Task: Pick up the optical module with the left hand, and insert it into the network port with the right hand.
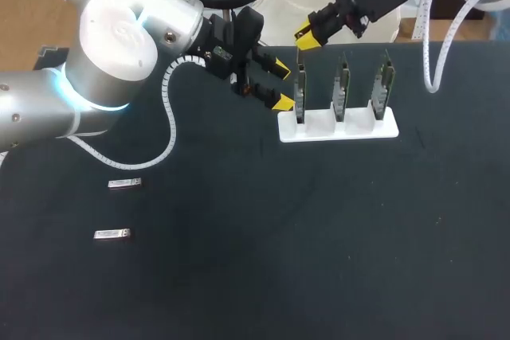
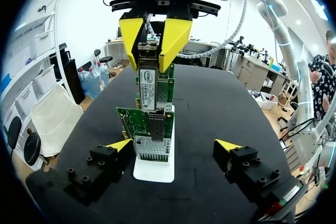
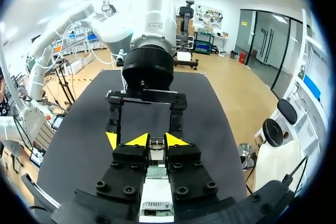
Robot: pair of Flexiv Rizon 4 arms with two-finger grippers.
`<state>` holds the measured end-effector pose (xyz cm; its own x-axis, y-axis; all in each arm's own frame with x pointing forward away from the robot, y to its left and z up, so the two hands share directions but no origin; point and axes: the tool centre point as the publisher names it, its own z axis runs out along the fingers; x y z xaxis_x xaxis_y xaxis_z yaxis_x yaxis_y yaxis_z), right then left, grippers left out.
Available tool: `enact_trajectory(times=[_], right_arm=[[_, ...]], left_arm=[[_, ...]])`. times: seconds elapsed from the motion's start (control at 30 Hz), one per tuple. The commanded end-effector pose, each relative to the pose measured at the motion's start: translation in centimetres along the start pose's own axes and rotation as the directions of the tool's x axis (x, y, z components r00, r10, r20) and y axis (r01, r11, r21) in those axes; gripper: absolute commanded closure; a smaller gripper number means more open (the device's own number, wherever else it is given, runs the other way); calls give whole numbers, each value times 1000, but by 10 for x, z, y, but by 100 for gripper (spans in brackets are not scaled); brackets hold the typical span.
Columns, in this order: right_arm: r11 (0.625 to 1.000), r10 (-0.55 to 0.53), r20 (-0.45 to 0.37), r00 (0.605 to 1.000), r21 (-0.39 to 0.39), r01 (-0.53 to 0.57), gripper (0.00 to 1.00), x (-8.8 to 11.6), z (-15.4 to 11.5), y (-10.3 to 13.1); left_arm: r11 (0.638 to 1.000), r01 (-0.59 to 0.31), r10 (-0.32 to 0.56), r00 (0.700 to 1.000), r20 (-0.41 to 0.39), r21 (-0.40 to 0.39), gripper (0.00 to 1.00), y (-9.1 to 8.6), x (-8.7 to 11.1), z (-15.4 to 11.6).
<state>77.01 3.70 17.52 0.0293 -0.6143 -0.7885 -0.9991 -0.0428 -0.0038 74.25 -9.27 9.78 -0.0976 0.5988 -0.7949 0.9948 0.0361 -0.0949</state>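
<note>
Module (image 2: 148, 85) between fingers (image 2: 131, 35) of right end effector (image 2: 149, 64), over card (image 2: 152, 127)

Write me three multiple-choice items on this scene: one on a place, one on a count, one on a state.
1. Where is the optical module that the right gripper holds?
A. Flat on the table
B. Over the end card nearest the left gripper
C. Between the left gripper's fingers

2. How many cards stand in the white holder?
A. Two
B. Three
C. Five

3. What state is the left gripper in?
A. Open, holding nothing
B. Shut on a module
C. Shut on a card

Answers:
1 B: the left wrist view shows the module pinched between the yellow tips, hanging over that card.
2 B: the head view shows three upright cards in a row.
3 A: its yellow tips stand wide apart with nothing gripped.
</note>
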Motion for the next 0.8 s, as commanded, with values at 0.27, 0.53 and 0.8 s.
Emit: enact_trajectory(times=[0.27, 0.53, 0.8], right_arm=[[1000, 11, -9, 1000, -1, -11, 100, 5, 1, 3], [1000, 18, -17, 1000, -3, -18, 100, 7, 3, 4], [1000, 3, -13, 1000, 2, -3, 100, 4, 0, 7]], left_arm=[[1000, 1, -1, 1000, -5, 3, 0, 2, -1, 1], [1000, 1, -1, 1000, -5, 3, 0, 2, -1, 1], [1000, 1, -1, 1000, -5, 3, 0, 2, -1, 1]])
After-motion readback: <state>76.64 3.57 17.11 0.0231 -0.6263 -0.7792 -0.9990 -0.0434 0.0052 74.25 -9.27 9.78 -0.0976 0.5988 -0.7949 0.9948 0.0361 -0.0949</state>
